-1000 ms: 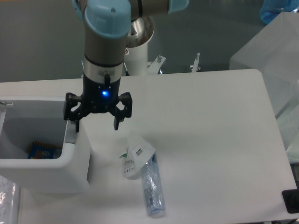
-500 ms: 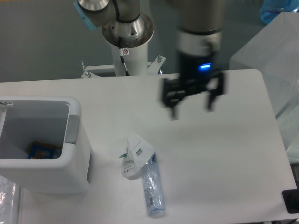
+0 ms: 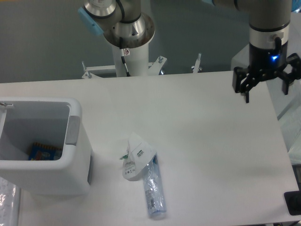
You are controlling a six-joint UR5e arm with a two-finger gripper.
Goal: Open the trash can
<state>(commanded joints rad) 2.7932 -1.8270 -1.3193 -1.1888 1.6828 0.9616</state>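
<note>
In the fixed camera view, the trash can (image 3: 44, 155) sits at the worktop's (image 3: 197, 141) left edge with its top already open — the interior shows, with a small coloured packet (image 3: 43, 151) lying at the bottom and the grey push tab (image 3: 72, 130) on its right rim. The gripper (image 3: 265, 87) hangs over the far right edge of the worktop, fingers spread apart and holding nothing, well apart from the can. Judging by this, the opening looks done; the sound move is to keep the arm clear and avoid sweeping low over the crushed plastic bottle (image 3: 154, 186) and crumpled wrapper (image 3: 136, 155) beside it. A second ago the gripper stood at the push tab — since then it has crossed the worktop to the right.
</note>
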